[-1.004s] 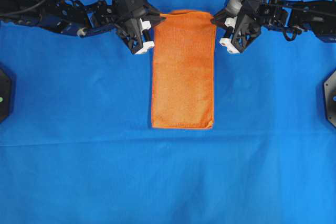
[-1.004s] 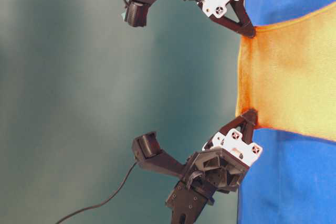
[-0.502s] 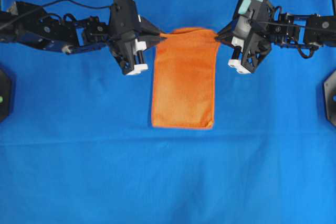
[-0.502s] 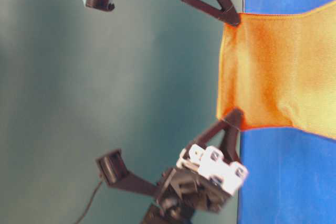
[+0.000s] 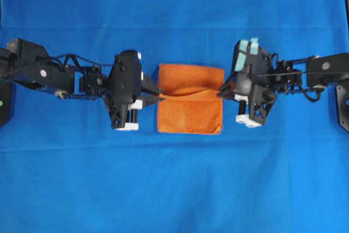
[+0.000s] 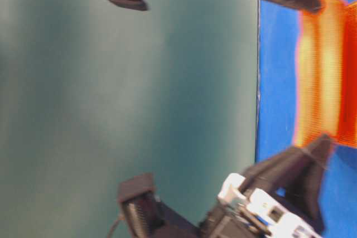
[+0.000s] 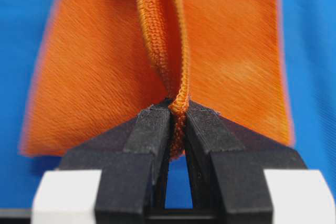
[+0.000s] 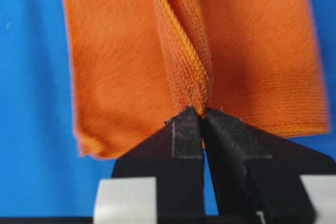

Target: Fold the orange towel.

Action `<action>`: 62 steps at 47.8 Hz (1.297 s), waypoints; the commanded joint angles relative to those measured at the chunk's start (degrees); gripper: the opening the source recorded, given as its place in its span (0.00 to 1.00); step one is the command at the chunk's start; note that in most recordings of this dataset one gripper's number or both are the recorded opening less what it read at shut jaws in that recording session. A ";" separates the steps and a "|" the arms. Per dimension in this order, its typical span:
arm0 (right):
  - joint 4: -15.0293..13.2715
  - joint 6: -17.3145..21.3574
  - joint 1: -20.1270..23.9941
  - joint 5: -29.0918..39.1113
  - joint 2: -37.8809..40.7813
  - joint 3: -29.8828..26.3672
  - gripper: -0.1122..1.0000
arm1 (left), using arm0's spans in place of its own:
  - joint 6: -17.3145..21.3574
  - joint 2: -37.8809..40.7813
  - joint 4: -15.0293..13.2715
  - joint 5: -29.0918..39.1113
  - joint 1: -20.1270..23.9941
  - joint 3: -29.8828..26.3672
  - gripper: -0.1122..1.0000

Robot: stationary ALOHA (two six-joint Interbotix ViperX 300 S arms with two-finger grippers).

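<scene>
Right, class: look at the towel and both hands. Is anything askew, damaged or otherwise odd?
Nothing stands out. The orange towel lies square on the blue cloth, its upper layer raised in a ridge between the left hand and right hand, each shut on an edge.

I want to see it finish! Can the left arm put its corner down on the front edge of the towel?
Probably yes. The left fingers pinch the orange towel, and nothing lies between them and its front edge.
</scene>
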 commanded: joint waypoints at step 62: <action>-1.41 -1.05 6.15 3.25 -16.61 0.35 0.62 | -2.11 -23.64 -0.18 11.43 -2.81 4.92 0.57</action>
